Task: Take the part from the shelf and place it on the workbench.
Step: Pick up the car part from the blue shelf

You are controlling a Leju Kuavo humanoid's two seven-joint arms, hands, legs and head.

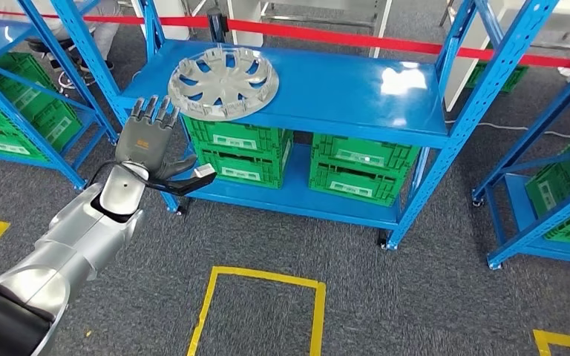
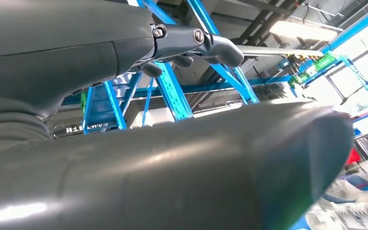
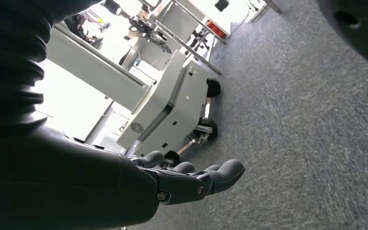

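The left robot hand (image 1: 147, 132), with fingers spread and holding nothing, is raised just beside the near left corner of the blue shelf (image 1: 356, 89), where the grey part (image 1: 223, 81) lies untouched, overhanging the near edge, so grasping and placing remain, with open floor behind.

Left hand (image 2: 139, 143) close up, thick thumb (image 2: 211, 163) and empty, spread fingers (image 2: 220, 48) before blue shelf uprights (image 2: 175, 93).

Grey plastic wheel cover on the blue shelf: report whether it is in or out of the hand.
Out: the grey plastic wheel cover lies on the blue shelf; left hand beside it.
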